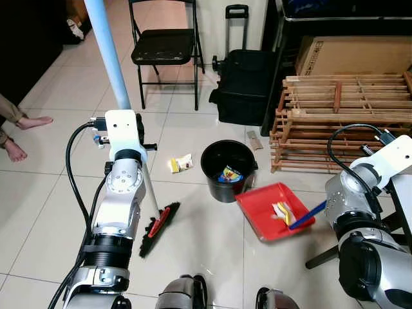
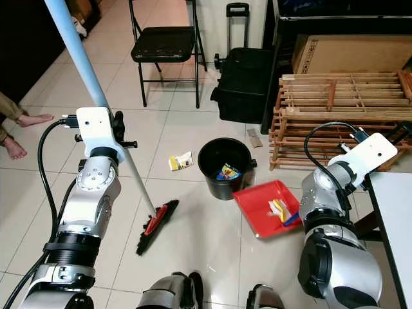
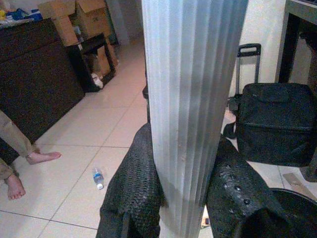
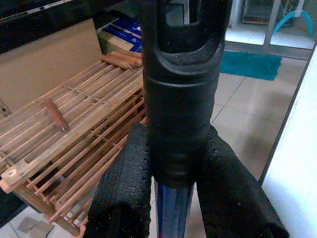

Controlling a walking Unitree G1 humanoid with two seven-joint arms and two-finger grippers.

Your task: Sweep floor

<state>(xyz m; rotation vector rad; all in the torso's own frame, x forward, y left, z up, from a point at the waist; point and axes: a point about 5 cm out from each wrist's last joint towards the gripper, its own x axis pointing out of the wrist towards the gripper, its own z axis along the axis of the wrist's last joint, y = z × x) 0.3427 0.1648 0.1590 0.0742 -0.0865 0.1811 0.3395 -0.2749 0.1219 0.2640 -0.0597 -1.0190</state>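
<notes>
A broom with a pale blue handle (image 1: 111, 58) leans across the floor, its red and black brush head (image 1: 159, 226) resting on the tiles. My left gripper (image 3: 183, 144) is shut on that handle about halfway up. A red dustpan (image 1: 273, 211) holding a yellow wrapper lies tilted beside a black bucket (image 1: 228, 168). My right gripper (image 4: 176, 134) is shut on the black grip of the dustpan's blue handle (image 1: 308, 215). A yellow and white wrapper (image 1: 181, 163) lies on the tiles left of the bucket. Another wrapper sits inside the bucket.
A black folding chair (image 1: 164, 45) and a black wheeled bag (image 1: 241, 84) stand at the back. A wooden slatted rack (image 1: 341, 122) and a cardboard box (image 1: 354, 55) are on the right. A person's bare feet (image 1: 32, 121) are at the left edge. A cardboard scrap (image 1: 255, 140) lies near the rack.
</notes>
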